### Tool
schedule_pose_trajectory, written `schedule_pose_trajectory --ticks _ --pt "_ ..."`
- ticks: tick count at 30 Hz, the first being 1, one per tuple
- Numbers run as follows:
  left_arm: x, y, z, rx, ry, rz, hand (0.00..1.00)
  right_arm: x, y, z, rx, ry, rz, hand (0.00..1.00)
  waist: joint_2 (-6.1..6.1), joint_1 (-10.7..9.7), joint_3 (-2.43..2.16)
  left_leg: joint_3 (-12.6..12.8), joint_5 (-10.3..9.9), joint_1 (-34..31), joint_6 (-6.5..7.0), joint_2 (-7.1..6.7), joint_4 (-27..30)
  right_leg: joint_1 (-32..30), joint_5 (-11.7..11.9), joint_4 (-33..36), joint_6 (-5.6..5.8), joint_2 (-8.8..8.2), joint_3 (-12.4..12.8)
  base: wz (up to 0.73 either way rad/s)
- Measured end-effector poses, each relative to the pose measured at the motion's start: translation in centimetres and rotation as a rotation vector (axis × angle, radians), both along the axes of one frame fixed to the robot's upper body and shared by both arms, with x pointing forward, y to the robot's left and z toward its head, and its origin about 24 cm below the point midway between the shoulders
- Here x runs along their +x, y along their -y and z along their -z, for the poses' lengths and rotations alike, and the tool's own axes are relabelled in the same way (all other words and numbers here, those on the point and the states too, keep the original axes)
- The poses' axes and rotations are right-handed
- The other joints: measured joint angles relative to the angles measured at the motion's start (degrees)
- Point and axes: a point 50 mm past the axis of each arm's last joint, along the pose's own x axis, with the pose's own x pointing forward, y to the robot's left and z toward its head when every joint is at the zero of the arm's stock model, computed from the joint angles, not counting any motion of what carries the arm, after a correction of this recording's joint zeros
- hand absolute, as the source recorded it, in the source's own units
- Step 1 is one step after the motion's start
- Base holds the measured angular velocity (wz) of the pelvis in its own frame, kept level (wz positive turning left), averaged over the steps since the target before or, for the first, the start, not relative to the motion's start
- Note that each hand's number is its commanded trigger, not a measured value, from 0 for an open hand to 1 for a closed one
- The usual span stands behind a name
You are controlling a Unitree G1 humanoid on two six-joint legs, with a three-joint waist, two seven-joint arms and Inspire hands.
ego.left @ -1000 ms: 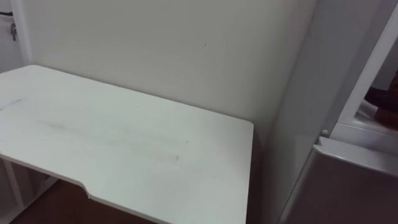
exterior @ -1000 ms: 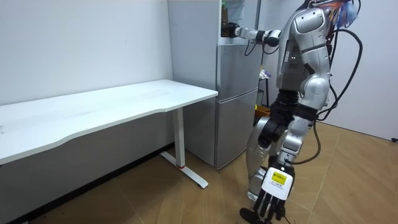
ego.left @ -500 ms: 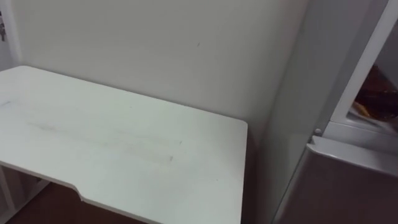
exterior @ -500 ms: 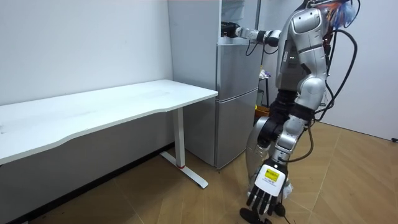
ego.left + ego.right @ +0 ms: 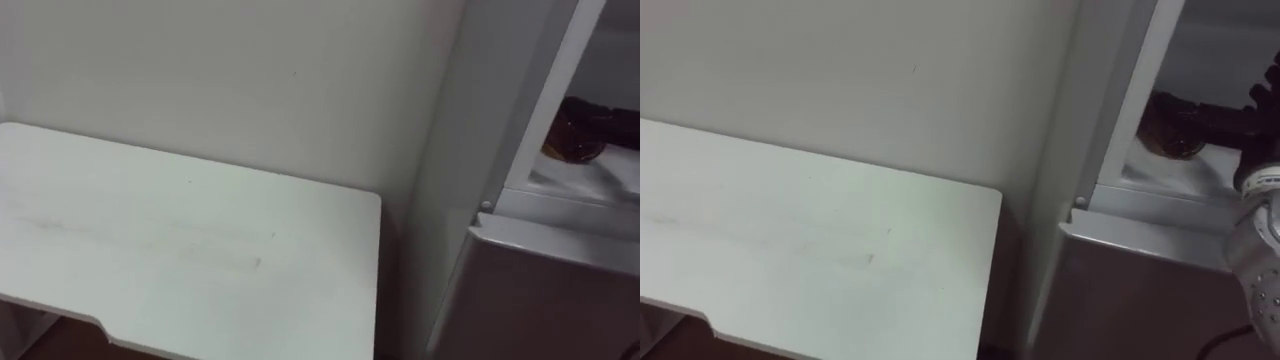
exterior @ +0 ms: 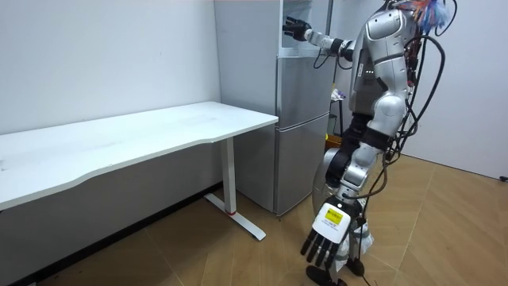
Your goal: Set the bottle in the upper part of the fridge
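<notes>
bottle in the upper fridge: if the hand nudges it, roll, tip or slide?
The bottle looks dark brown and rounded: probably rigid, perhaps slippery. A rounded body would likely roll if knocked over; upright or not, I cannot tell. The upper fridge's shelf looks smooth, so a nudge from the right hand may slide it. The left hand hangs low.

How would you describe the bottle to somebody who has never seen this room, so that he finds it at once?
Find the grey fridge beside the white table; its upper compartment stands open. On the pale shelf inside, by the robot's right hand, is the bottle: the one dark brownish thing against the light interior.
</notes>
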Motion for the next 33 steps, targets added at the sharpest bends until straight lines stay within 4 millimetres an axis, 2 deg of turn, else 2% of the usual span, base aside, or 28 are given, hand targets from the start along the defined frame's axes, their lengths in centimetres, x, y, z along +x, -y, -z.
schedule_pose_trajectory --ticks 1,6,11,13,16,18,20,23,27,28,33 --pt "0.1 0.0 0.0 -0.001 0.002 0.0 0.0 -0.5 -0.3 0.1 -0.007 0.015 -0.013 0.0 -0.2 -0.05 -0.16 0.12 0.0 0.09 -0.01 0.05 -0.07 -0.12 0.0 0.01 0.0 -0.01 0.06 -0.08" --pt "-0.1 0.4 0.3 -0.013 -0.016 -0.009 0.0 -2.4 -1.9 -0.1 -0.039 0.078 -0.093 0.0 0.32 -0.94 0.04 1.29 -0.05 0.89 -0.03 0.27 -0.45 0.22 0.05 0.08 -0.03 -0.04 0.12 -0.11" --pt "-0.1 1.3 0.7 -0.025 -0.012 -0.019 0.0 -3.9 -3.5 -0.9 -0.025 0.191 -0.148 0.0 1.35 -2.87 0.18 2.4 -0.12 1.58 -0.05 0.5 -0.48 0.14 0.11 0.15 -0.1 0.16 1.79 -0.09" --pt "-0.2 1.7 0.8 -0.035 -0.013 -0.017 0.0 -4.3 -4.0 -0.8 -0.007 0.216 -0.168 0.0 1.7 -3.18 0.1 3.05 -0.25 1.81 -0.1 0.64 -0.5 -0.07 0.14 0.16 -0.14 0.23 2.49 -0.22" --pt "0.0 2.2 1.0 -0.05 -0.014 -0.001 0.0 -4.9 -4.6 -0.5 -0.002 0.225 -0.197 0.0 2.3 -4.61 -0.18 3.4 -0.34 2.09 -0.03 0.6 -0.47 -0.14 0.09 -0.06 -0.05 0.21 2.98 -0.09" --pt "0.1 2.3 1.0 -0.052 -0.009 -0.003 0.0 -5.1 -5.1 -0.5 0.025 0.245 -0.217 0.0 2.62 -5.57 -0.2 3.8 -0.35 2.36 -0.01 0.63 -0.53 -0.31 0.08 0.02 -0.04 0.22 3.44 -0.12" --pt "0.3 2.5 1.0 -0.044 0.001 0.022 0.0 -6.1 -5.5 -0.6 0.058 0.291 -0.231 0.0 2.9 -6.01 -0.43 4.35 -0.34 2.33 0.01 0.63 -0.83 -0.75 0.09 0.09 -0.02 0.27 4.15 -0.14" --pt "0.6 2.7 1.0 -0.045 0.019 0.04 0.0 -7.8 -5.9 -0.5 0.093 0.359 -0.243 0.0 3.52 -6.19 -0.41 4.8 -0.44 2.54 0.09 0.65 -1.1 -0.94 0.11 0.1 0.01 0.3 4.69 -0.11" --pt "1.0 2.9 1.0 -0.036 0.042 0.057 0.0 -8.4 -6.8 -0.3 0.185 0.415 -0.318 0.0 3.97 -7.12 -0.5 5.58 -0.43 2.91 0.08 0.74 -1.71 -1.09 0.12 0.1 0.02 0.42 5.39 -0.11" --pt "1.2 3.0 1.0 -0.036 0.051 0.066 0.0 -8.5 -7.0 -0.1 0.208 0.421 -0.351 0.0 4.16 -7.16 -0.69 6.04 -0.43 2.91 0.07 0.8 -1.98 -1.42 0.15 0.15 0.02 0.48 5.81 -0.18" --pt "1.4 3.3 1.1 -0.033 0.059 0.068 0.0 -9.2 -6.9 2.8 0.3 0.372 -0.407 0.0 4.52 -7.6 -0.5 6.52 -0.46 3.09 0.09 0.82 -2.16 -1.95 0.24 1.02 0.03 0.51 6.14 -0.09"
